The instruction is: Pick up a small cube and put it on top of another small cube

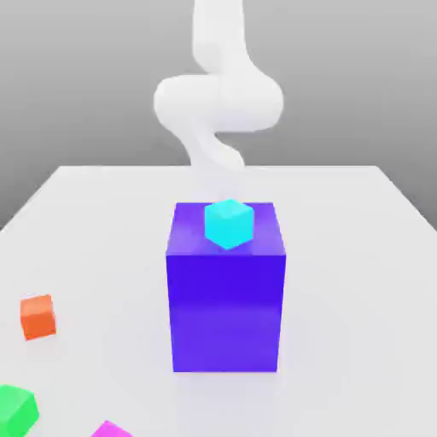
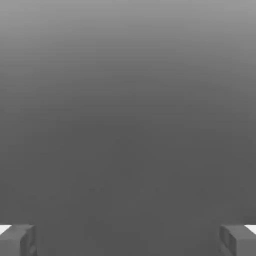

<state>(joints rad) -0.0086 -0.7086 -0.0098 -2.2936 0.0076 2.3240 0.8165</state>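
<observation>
Cyan cube up on the blue block, fingers wide
Exterior view: cyan cube (image 1: 229, 224) atop the big blue block (image 1: 226, 311) — orange cube (image 1: 38, 317) toward the table's (image 1: 358, 282) left edge. Hand view: gripper (image 2: 128, 241) spread wide — nothing between its fingers.

White arm (image 1: 218, 102) | rounded segments | end effector (image 2: 128, 240) apparently grey, blocky fingertips (image 2: 234, 240)

So the big blue box (image 1: 225, 311) stood on the table (image 1: 341, 282) with a cyan cube (image 1: 229, 224) sitting up on top of it. Over on the exterior view's left were an orange cube (image 1: 37, 317), a green one (image 1: 15, 411) nearer the camera, and a bit of a magenta one (image 1: 111, 430). The white arm (image 1: 219, 102) was behind the box.
</observation>
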